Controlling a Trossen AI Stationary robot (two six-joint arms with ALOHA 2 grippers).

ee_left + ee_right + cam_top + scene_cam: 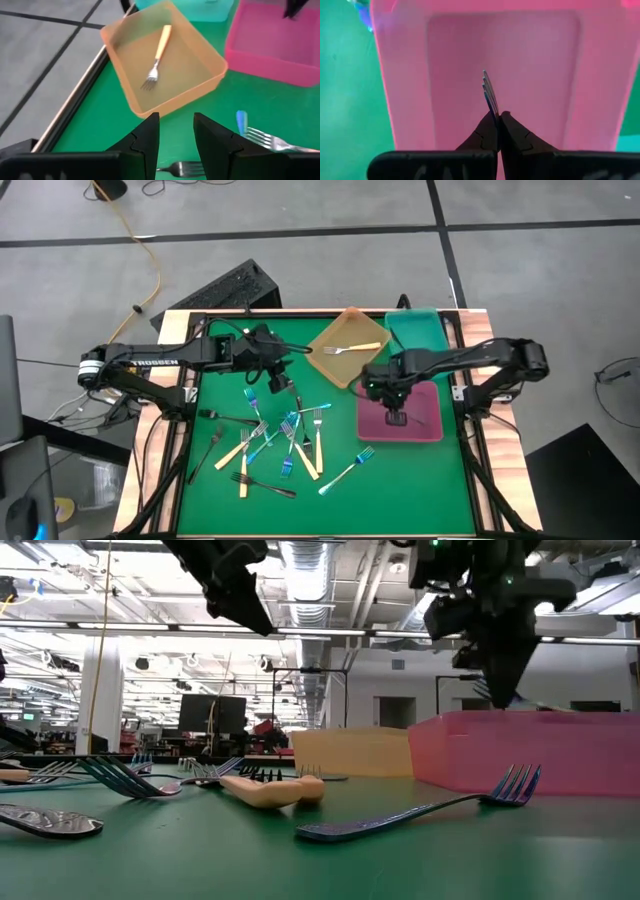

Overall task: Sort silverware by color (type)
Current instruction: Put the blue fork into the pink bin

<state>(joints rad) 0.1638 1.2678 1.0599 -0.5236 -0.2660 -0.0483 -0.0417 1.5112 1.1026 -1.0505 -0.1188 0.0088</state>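
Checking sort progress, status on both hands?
Right hand shut on fork above pink tray. Left hand open, empty, near orange tray. Fork pile unsorted. Nothing blocking.

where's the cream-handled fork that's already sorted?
In the high view, the cream-handled fork lies alone inside the orange rectangular tray at the table's far edge, left of the teal tray.

One cream-handled fork with silver tines (pixel 351 348) is lying flat in the orange tray (pixel 322 358). A thin dark fork (pixel 490 95) is standing on edge over the pink tray (pixel 405 90). Many cream, shiny blue and black forks (pixel 285 442) are lying mixed on the green worktop (pixel 400 490).
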